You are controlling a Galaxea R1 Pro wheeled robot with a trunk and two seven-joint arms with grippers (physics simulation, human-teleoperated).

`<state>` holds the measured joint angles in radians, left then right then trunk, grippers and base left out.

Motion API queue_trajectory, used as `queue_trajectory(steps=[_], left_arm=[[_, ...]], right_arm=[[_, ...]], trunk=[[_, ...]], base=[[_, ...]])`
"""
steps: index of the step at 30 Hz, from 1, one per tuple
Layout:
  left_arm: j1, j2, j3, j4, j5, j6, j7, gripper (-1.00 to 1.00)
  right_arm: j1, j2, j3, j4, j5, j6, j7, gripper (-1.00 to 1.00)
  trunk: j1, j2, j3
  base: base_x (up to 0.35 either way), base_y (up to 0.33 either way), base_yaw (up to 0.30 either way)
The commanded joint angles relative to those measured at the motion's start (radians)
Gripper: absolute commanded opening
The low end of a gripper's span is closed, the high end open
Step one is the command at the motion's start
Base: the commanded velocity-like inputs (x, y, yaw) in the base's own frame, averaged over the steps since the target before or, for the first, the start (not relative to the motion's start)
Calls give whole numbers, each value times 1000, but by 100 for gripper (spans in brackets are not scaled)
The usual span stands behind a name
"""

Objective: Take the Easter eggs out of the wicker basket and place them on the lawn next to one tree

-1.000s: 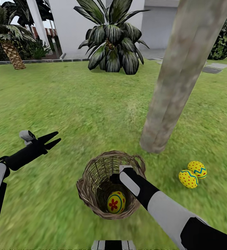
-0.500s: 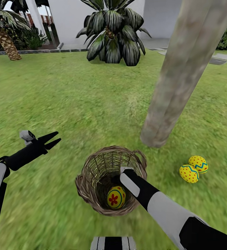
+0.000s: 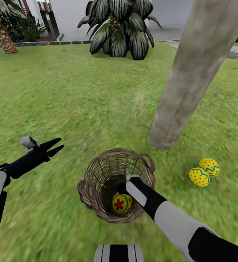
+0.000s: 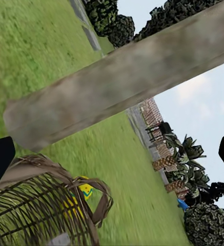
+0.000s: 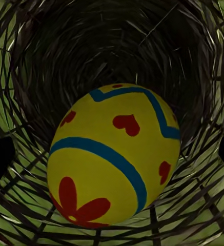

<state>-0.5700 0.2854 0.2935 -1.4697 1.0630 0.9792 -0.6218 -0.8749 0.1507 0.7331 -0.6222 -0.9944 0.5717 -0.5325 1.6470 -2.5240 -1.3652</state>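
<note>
Right gripper [image 5: 112, 154] nearer basket's egg [image 5: 114, 154]

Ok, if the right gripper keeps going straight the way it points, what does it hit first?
Most likely the last egg in the wicker basket: it sits dead centre between the open fingertips of the right gripper.

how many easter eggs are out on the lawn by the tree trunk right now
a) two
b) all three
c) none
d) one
a) two eggs lie on the lawn near the tree, and the third egg sits inside the wicker basket.
</note>
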Motion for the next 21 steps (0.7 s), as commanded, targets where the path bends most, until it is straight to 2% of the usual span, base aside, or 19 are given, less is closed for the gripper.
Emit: queue_trajectory(steps=[1,5,9,14,21], left_arm=[[0,0,1,0,-3,4,-4,100],[0,0,0,0,-2,5,-4,100],[5,-6,-6,-1,-1,-1,-7,100],[9,-16,-18,-1,-1,-7,-7,100],[10,-30,-31,-3,-2,-7,-7,100]], right_arm=[[-1,0,5,-4,-9,1,-8,100],[-1,0,4,-8,-10,-14,-7,100],[-7,-7,9,-9,-16,-67,-8,100],[-11,21,27,20,4,-96,-16,100],[-4,24,26,59,11,-101,-14,100]], trunk=[[0,0,-1],[0,0,-1],[0,0,-1],[0,0,-1],[0,0,-1]], base=[[0,0,0],[0,0,0],[0,0,0],[0,0,0],[0,0,0]])
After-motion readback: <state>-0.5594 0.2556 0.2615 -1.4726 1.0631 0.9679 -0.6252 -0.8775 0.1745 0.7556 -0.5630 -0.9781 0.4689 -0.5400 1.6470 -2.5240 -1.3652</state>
